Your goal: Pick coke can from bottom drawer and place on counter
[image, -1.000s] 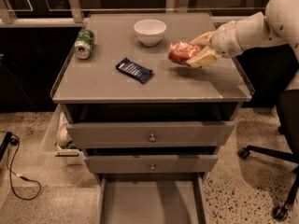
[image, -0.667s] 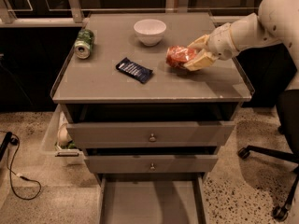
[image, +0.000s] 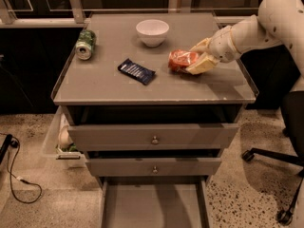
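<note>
The coke can is red-orange and lies on its side on the counter, right of centre. My gripper reaches in from the right on the white arm. Its cream fingers sit on either side of the can's right end, opening to let it go. The can rests at or just above the counter surface. The bottom drawer is pulled out at the foot of the cabinet, and its flat grey tray shows nothing inside.
A green soda can lies at the counter's left edge. A white bowl stands at the back and a dark blue packet lies in the middle. An office chair base is at the right, a cable at the left.
My gripper has carried the coke can a little left and down, bringing it onto the counter surface. Nothing else has moved.
</note>
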